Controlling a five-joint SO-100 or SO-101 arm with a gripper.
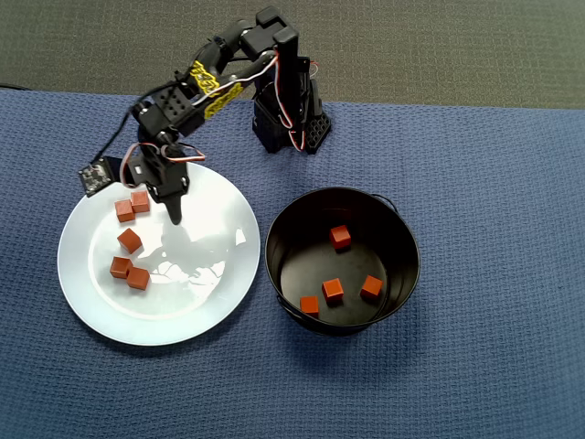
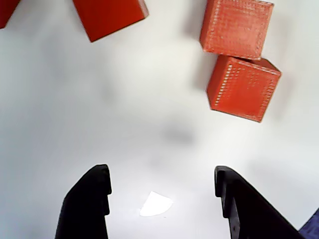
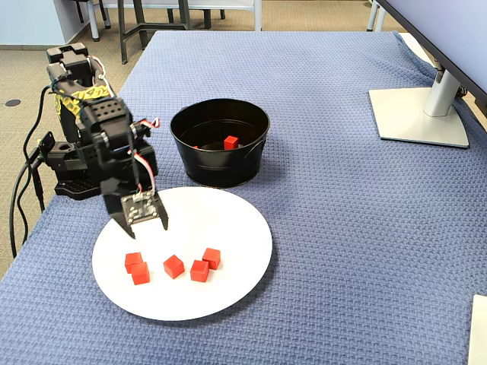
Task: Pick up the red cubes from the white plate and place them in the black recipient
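Several red cubes (image 1: 130,240) lie on the left half of the white plate (image 1: 201,274), which rests on blue cloth. In the fixed view they form a loose row (image 3: 173,266) on the plate (image 3: 228,228). My gripper (image 1: 169,206) hangs open over the plate's upper part, just right of a touching pair of cubes (image 1: 140,201). In the wrist view the gripper (image 2: 162,172) has bare plate (image 2: 124,109) between its fingers, and that pair (image 2: 243,88) sits ahead to the right. The black recipient (image 1: 402,229) stands right of the plate with several cubes (image 1: 333,290) inside.
The arm's base (image 1: 288,123) sits at the cloth's far edge in the overhead view, with cables (image 3: 23,198) trailing off the table's left side in the fixed view. A monitor stand (image 3: 418,114) occupies the far right there.
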